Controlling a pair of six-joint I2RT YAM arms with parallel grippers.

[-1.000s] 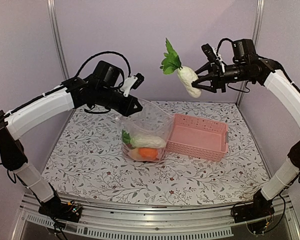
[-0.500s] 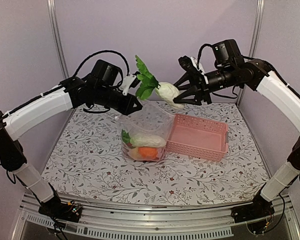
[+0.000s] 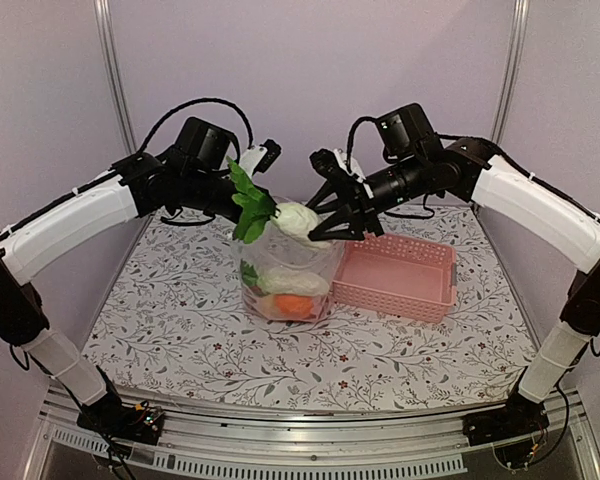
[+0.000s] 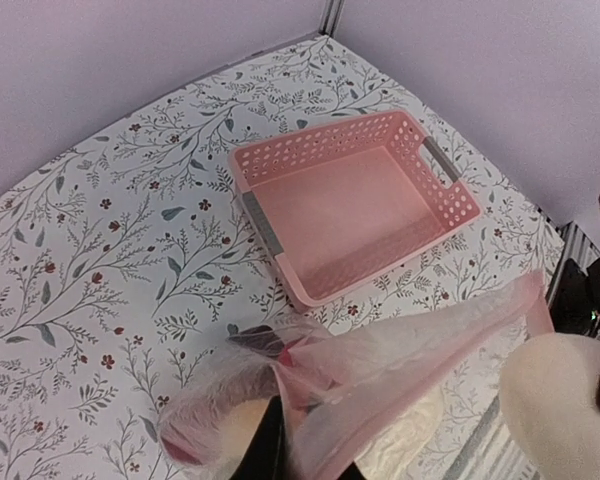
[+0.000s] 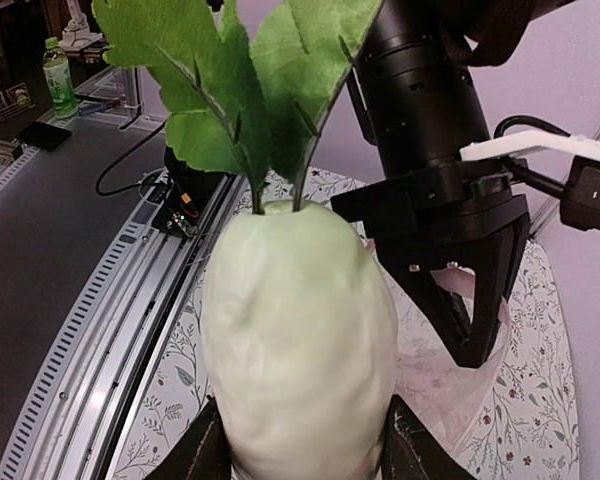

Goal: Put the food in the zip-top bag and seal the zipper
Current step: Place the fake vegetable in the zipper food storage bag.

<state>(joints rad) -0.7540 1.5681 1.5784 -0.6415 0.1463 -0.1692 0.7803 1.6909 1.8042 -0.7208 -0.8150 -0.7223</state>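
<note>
Loading step. Right gripper [image 3: 326,218] is clamped on the white radish [image 3: 294,218], poised just over the zip-top bag [image 3: 285,262] mouth. Left gripper [image 5: 472,335] pinches the bag rim, holding it up and open beside the pink basket [image 3: 395,277], which looks empty. Next: lower the radish in, let go, then run the zipper [image 4: 450,318] closed; it's not yet sealed.

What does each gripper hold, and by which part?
Right gripper: the white radish, by its white body. Left gripper: the zip-top bag, by its mouth edge.
</note>
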